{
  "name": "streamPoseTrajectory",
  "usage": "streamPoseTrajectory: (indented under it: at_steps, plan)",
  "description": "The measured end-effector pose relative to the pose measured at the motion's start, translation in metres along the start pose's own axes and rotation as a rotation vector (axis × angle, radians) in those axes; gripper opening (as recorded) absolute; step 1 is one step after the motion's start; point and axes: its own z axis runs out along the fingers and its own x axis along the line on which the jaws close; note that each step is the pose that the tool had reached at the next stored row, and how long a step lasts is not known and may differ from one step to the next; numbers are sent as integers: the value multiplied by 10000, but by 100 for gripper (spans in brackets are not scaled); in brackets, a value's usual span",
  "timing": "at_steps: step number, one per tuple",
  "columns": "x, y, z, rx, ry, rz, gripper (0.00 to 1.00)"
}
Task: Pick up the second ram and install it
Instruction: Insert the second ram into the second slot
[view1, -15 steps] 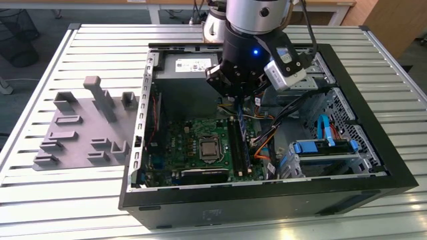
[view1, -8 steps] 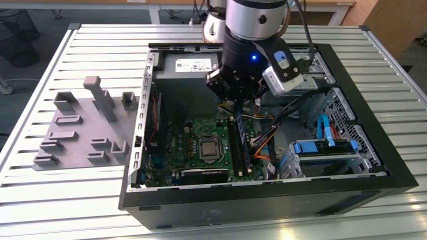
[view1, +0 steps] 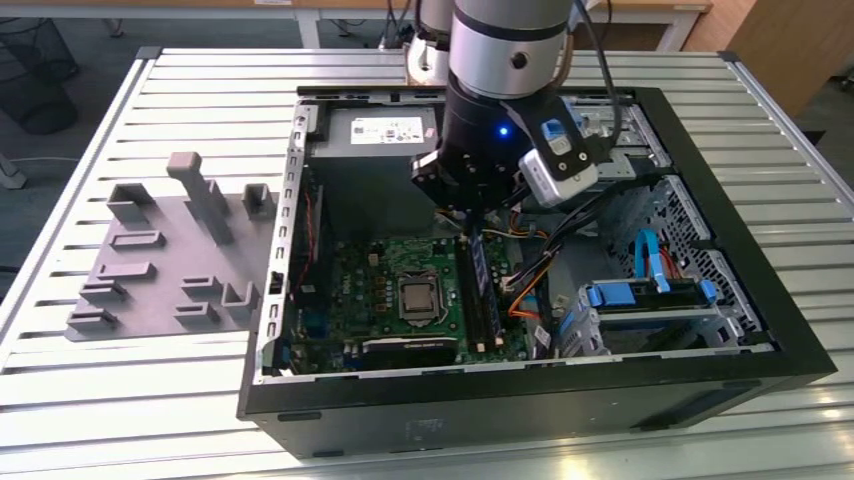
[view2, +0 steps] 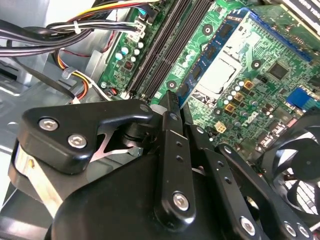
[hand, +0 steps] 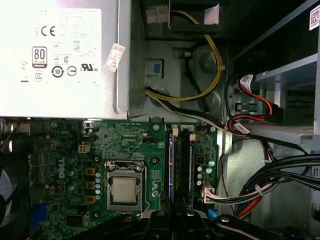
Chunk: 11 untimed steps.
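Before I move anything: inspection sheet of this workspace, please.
Surface: slatted metal table, bearing the open case.
Job's things: blue ram is held in the gripper, above the dark slots beside the CPU; the slots look empty.
Clutter: grey tray with raised blocks, on the exterior view's left of the case.
Tool: tool is inside the case, low at the ram's end; it grips the ram.
Cables: yellow and black wires loop by the power supply; black bundle lies beside the slots.
Surroundings: dark bin on the floor past the table.
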Motion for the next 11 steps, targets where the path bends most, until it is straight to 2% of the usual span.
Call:
streamPoseTrajectory:
  at_steps: [8,11]
  plan:
    - [-1,-4,20,-2,0,25,14]
    - [-4,-8,58,-9,0,26,14]
